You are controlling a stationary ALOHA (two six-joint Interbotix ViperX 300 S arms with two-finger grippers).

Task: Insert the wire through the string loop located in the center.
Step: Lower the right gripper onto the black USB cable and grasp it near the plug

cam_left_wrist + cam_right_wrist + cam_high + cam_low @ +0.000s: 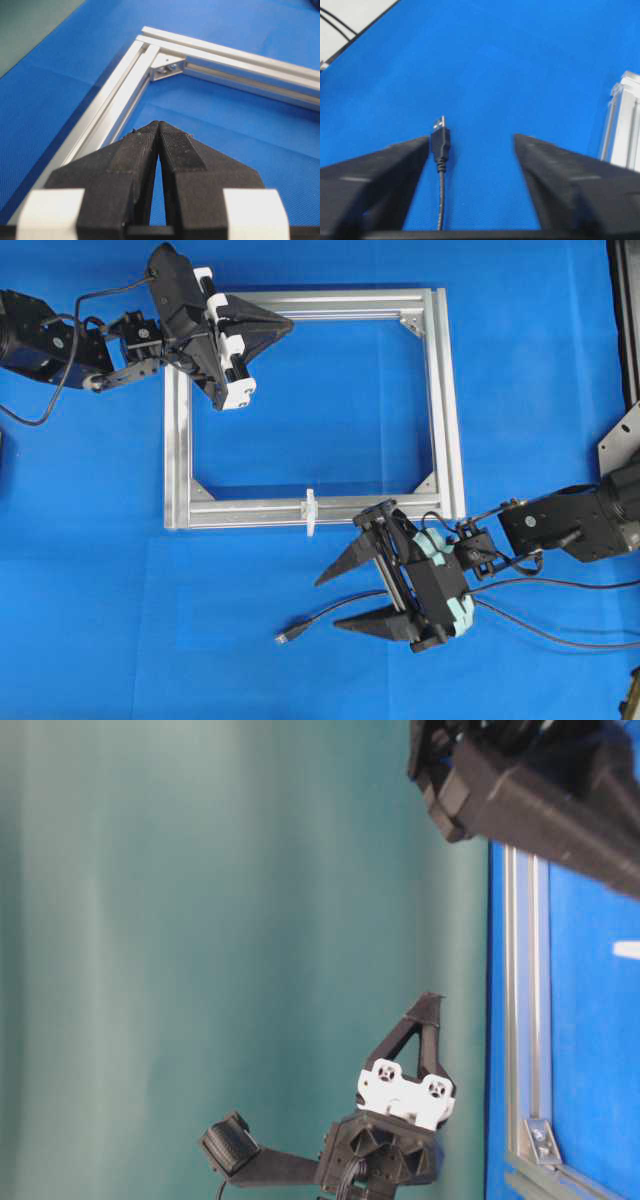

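Observation:
The wire (330,615) lies on the blue mat in front of the frame, its plug (283,637) pointing left. The string loop (310,512) stands white and upright on the middle of the frame's near rail. My right gripper (329,602) is open and low over the mat, just right of the plug and apart from it. In the right wrist view the plug (440,140) lies between the open jaws (471,140), close to the left finger. My left gripper (290,328) is shut and empty over the frame's far rail; its tips (159,124) are pressed together.
The silver rectangular frame (440,390) lies flat on the blue mat, with corner brackets (165,65). Its near left corner shows at the edge of the right wrist view (625,125). More black cables (560,640) trail right of the right arm.

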